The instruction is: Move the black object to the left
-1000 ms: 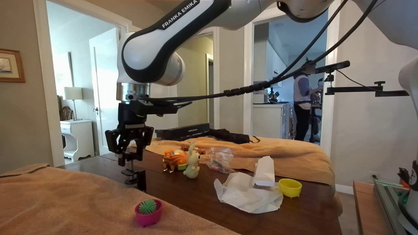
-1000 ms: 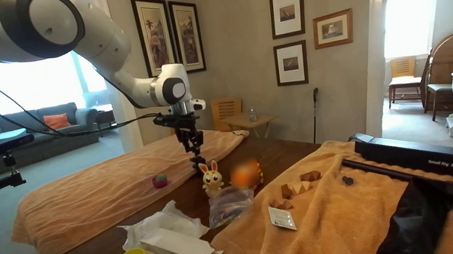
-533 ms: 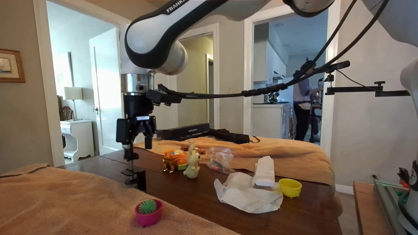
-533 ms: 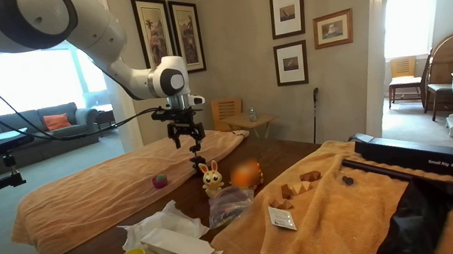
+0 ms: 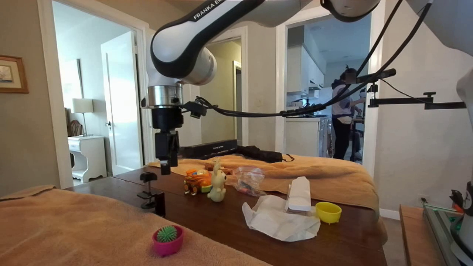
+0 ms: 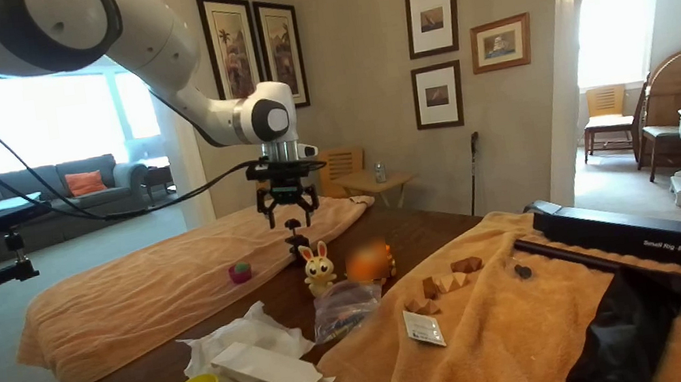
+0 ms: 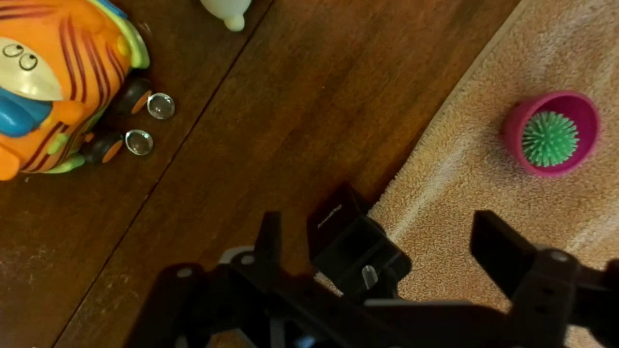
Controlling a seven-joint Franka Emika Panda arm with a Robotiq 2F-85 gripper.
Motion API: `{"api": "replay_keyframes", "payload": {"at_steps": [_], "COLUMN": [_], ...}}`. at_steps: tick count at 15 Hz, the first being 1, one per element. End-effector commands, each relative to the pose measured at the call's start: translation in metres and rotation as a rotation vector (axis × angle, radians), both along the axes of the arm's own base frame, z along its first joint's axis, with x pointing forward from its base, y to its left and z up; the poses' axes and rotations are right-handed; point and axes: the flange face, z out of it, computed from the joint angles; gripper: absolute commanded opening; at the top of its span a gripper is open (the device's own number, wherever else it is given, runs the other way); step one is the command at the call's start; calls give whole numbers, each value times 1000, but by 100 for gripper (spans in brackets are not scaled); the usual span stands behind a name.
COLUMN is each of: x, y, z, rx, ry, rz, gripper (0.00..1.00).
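Five framed pictures (image 6: 432, 20) hang far beyond the wooden worktop (image 5: 208, 218); near its black clamp (image 5: 150, 195) hovers the tool (image 6: 290, 222) (spread wide).

In an exterior view, orange toy (image 6: 368, 262) mostly blurred. Wrist view cuts it off abt 10 o'clock, rabbit (image 7: 228, 9) nr 11, end effector (image 7: 377, 223) nr 6 (hiding pt. of black obj. (image 7: 358, 245)).
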Motion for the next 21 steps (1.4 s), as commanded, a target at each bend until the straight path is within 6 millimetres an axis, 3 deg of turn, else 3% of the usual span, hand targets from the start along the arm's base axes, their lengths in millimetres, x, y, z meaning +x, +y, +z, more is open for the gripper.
{"api": "replay_keyframes", "payload": {"at_steps": [1,13,14,16,21], "x": [12,24,25,25,27], "y": [-1,24,26,29,29], "z": [3,-14,-15,-16,-14], "rx": [43,146,147,148,143], "ry": [-29,-82,-81,-83,-92], "rz": [71,110,114,113,105], "gripper": [100,100,75,68,31]}}
